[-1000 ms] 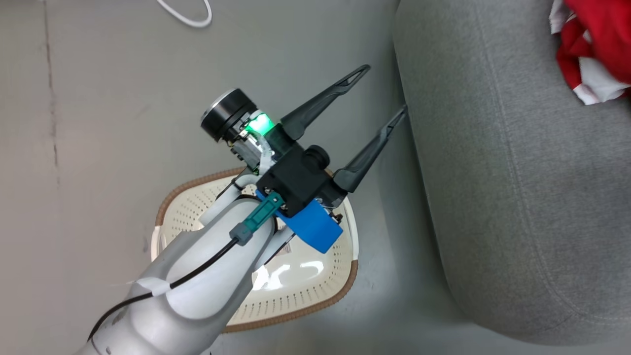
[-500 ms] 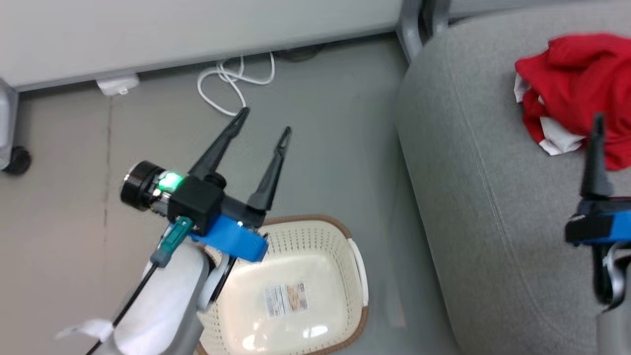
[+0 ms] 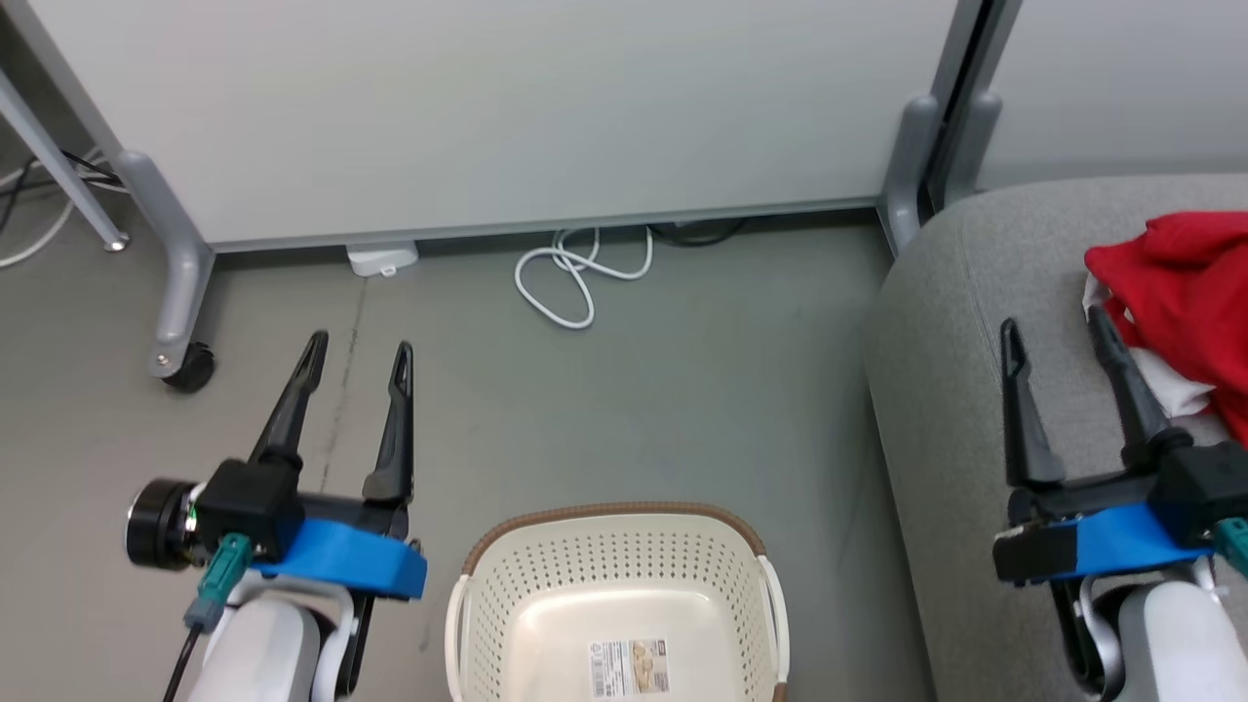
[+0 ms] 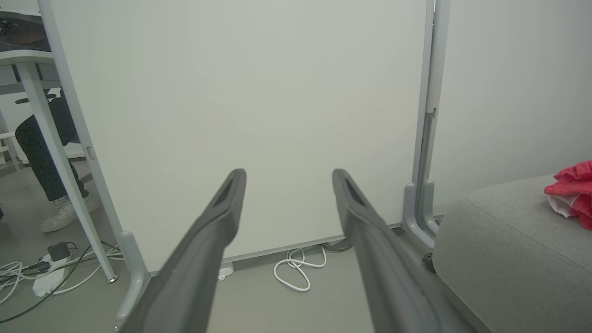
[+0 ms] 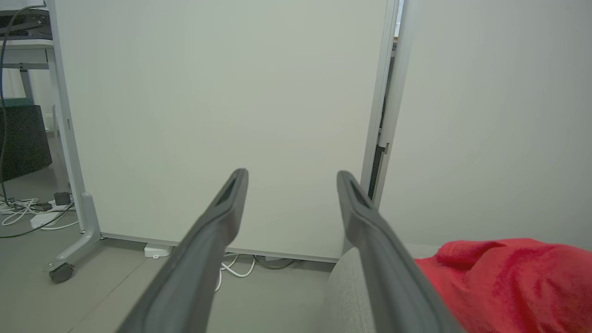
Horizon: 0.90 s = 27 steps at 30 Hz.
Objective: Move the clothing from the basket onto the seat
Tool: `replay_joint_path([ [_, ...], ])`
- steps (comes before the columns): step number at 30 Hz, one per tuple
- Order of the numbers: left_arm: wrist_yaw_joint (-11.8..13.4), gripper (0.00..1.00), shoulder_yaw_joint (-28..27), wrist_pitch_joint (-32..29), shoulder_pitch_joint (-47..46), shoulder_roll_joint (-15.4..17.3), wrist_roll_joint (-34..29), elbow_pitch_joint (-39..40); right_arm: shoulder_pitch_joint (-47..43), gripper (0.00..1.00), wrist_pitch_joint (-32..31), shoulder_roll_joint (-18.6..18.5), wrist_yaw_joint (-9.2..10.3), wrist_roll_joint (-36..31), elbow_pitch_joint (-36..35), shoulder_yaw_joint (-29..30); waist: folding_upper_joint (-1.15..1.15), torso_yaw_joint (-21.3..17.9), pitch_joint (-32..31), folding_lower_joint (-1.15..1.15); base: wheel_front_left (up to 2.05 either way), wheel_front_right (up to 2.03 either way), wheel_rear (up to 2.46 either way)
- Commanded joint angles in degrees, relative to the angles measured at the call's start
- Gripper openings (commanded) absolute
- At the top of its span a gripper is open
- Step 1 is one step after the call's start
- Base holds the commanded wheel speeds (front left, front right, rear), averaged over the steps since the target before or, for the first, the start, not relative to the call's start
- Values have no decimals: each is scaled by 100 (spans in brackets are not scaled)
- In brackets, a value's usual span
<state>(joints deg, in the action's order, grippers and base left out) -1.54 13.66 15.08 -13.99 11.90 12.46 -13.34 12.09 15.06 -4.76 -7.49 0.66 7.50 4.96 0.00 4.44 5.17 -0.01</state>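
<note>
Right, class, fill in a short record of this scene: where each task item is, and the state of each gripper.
clothing: red heap lying on the seat
basket: on the floor beside the seat, label on its bottom, no cloth visible inside
left gripper: open, holding nothing
right gripper: open, holding nothing, near the clothing
task: appears not done yet

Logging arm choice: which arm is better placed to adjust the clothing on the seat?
Right: right gripper, open, is over the seat beside the clothing; left gripper is over floor beyond the basket.
</note>
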Motion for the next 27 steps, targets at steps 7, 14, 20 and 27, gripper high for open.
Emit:
replay_joint_path([
  [7, -10, 100, -439, 13, 638, -192, -152, 191, -555, 100, 17, 136, -1, -26, -200, -69, 0, 110, -311, 1, 0, 0, 0],
  [14, -93, 100, -655, 13, 1014, -384, -305, 384, -1016, 100, 17, 185, -1, 31, -332, -21, 0, 92, -481, 1, 0, 0, 0],
  [20, -200, 100, -714, 13, 1114, -485, -406, 438, -1316, 100, 17, 189, -1, 167, -377, 21, 0, 32, -550, 1, 0, 0, 0],
  [27, -264, 100, -789, 13, 1140, -565, -475, 432, -1348, 100, 17, 190, -1, 243, -358, 38, 0, -83, -559, 1, 0, 0, 0],
])
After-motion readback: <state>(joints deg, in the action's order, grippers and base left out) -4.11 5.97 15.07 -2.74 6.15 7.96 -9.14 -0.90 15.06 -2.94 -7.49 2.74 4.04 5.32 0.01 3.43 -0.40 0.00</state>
